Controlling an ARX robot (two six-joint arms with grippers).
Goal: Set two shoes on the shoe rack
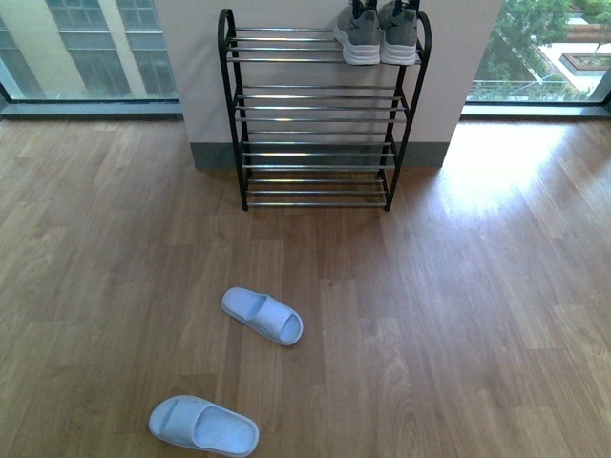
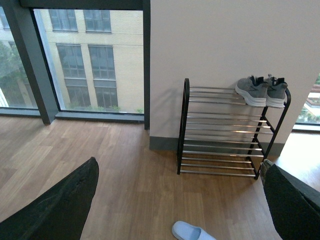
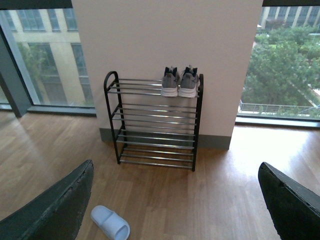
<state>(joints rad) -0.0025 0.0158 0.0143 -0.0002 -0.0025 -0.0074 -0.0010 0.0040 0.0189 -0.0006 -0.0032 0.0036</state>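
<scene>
Left gripper [image 2: 180,165], right gripper [image 3: 175,164]: both spread wide, empty, well apart from shoe rack [image 1: 315,95]. Slide sandals [image 1: 262,316]: loose on floor [image 1: 458,315], not yet on rack. Two sneakers [image 1: 379,36]: paired on top tier, right end, soles across bars for steadiness; task seemingly not done yet

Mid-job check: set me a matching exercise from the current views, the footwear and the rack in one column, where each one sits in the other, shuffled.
Things:
1. pair of gray knit sneakers with white soles
2. black metal shoe rack with chrome bars
3. two pale blue slide sandals

Places:
A. standing against the wall section between the windows
B. lying apart on the wood floor in front of the rack
C. side by side on the top tier, at its right end

Pairs: 1-C, 2-A, 3-B
</scene>
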